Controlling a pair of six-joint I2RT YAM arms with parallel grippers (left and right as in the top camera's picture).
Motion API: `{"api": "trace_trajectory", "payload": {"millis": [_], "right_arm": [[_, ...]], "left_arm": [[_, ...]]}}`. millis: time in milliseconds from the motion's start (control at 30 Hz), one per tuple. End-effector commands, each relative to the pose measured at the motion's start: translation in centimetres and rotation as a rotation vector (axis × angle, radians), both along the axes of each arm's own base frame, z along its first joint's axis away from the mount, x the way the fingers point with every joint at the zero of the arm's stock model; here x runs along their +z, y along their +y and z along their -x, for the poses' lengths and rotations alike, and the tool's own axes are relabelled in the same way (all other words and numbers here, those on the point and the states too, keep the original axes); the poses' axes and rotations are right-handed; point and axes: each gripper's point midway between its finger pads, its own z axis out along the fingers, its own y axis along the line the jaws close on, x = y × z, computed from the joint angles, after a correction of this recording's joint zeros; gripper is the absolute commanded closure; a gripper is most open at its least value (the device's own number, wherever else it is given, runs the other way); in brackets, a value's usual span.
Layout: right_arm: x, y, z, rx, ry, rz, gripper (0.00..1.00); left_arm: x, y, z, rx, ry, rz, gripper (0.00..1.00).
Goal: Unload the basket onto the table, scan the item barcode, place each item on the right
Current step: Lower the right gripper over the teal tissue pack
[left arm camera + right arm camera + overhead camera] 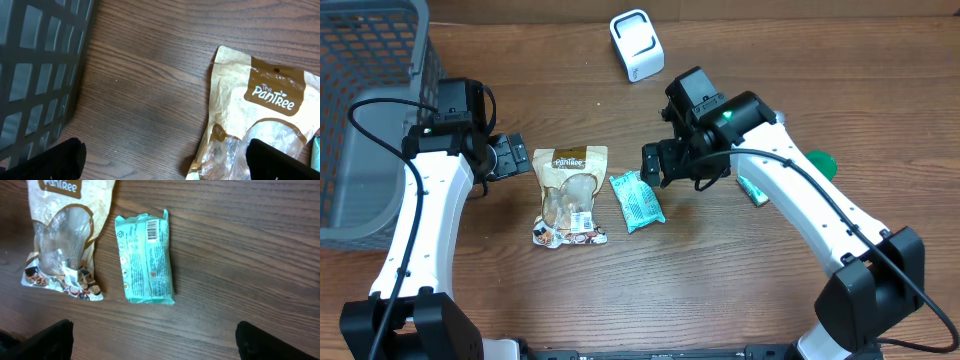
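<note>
Both jaws spread wide, nothing held. Right gripper (653,165) hovers just beside the top end of the teal packet (636,200). In the right wrist view the packet (146,260) sits centred between the black fingertips (47,340), so it looks lined up for a pick.

Packet lies flat mid-table, long axis running toward the far edge, apart from everything. Barcode (154,230) is face up at the far end, readable from above. Probably this is the item to scan, and a grasp lower on the body would keep the code uncovered.

Pouch (570,195) lies flat just left of the packet, not touching it, brown label end toward the far edge. Left gripper (515,157) is parked at the pouch's upper left edge, close but not gripping. It may be next in line or simply waiting.

Scanner (636,45), a white block, stands near the far edge of the table (720,300), well apart from the packet. The packet would have to be lifted and carried to it.

Basket (360,120) sits at the far left corner, likely the drop spot after scanning. Second packet (752,188) and a green object (820,162) lie partly hidden under the right arm.

Task not begun: nothing lifted yet.
</note>
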Motion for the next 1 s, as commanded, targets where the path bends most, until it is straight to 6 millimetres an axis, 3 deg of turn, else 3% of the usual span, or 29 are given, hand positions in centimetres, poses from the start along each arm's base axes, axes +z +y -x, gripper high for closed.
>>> {"api": "trace_trajectory", "payload": {"millis": [0,433,967], "right_arm": [[-1.0,-0.4,0.1,-0.034,0.008,0.007,0.0],[-4.8,-0.6,0.5,-0.036,0.013,0.009,0.0],[-5.4,-0.3,0.0,-0.036,-0.012,-0.006,0.0]], "left_arm": [[0.7,0.2,-0.3,-0.007,-0.018,-0.017,0.0],[0.7,0.2,-0.3,-0.007,-0.018,-0.017,0.0],[0.7,0.2,-0.3,-0.007,-0.018,-0.017,0.01]]}}
